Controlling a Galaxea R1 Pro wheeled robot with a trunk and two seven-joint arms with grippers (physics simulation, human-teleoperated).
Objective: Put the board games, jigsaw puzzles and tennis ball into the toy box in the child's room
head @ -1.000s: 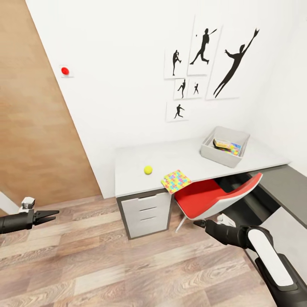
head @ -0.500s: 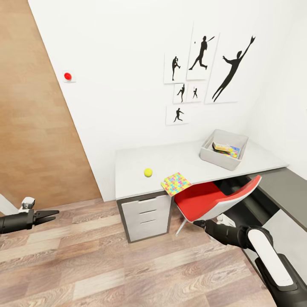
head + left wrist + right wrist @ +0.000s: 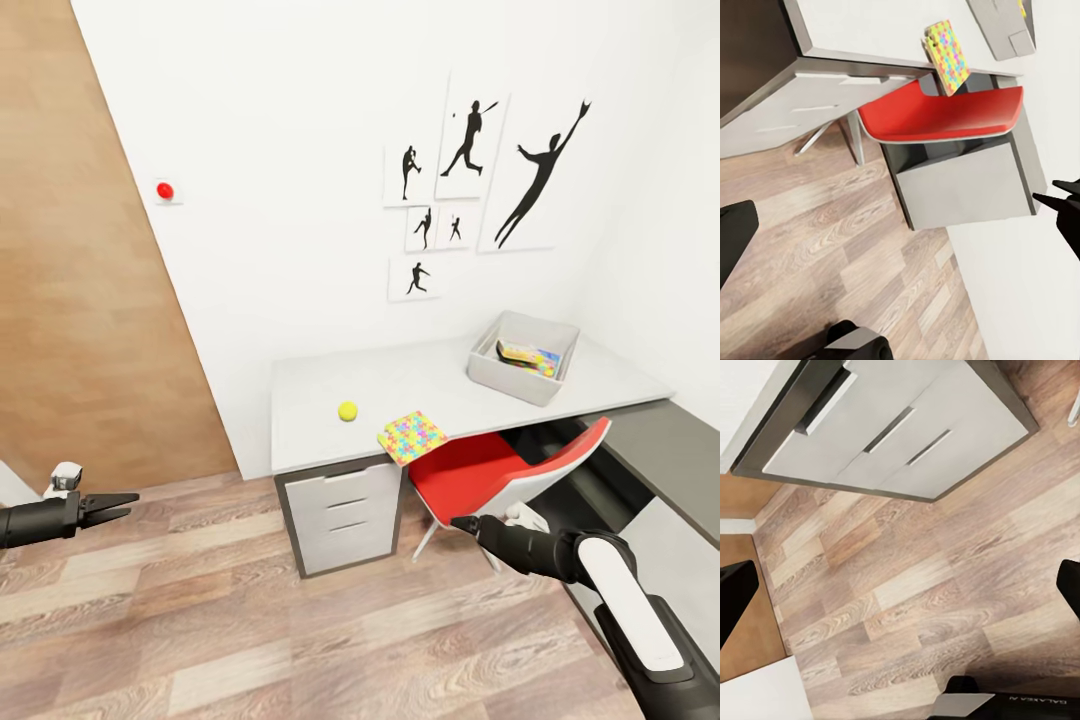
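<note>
Slightly shifted camera, otherwise unchanged: on table (image 3: 420, 375), tennis ball (image 3: 347, 410) beside jigsaw puzzle (image 3: 412, 436), toy box (image 3: 490, 368) far end. Left gripper (image 3: 115, 506) fingers parted, empty; right gripper (image 3: 462, 524) also open and empty.

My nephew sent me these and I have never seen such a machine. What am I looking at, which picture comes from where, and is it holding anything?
It is a simulated wheeled robot with two arms. The big picture looks down from its head: the left gripper and right gripper hang over the wooden floor, both empty. On the grey desk lie a tennis ball, a colourful jigsaw puzzle overhanging the front edge, and a grey toy box with a colourful box inside. A red chair stands at the desk. The other two pictures come from cameras near each gripper: the left one sees chair and puzzle, the right one the desk drawers and floor.
</note>
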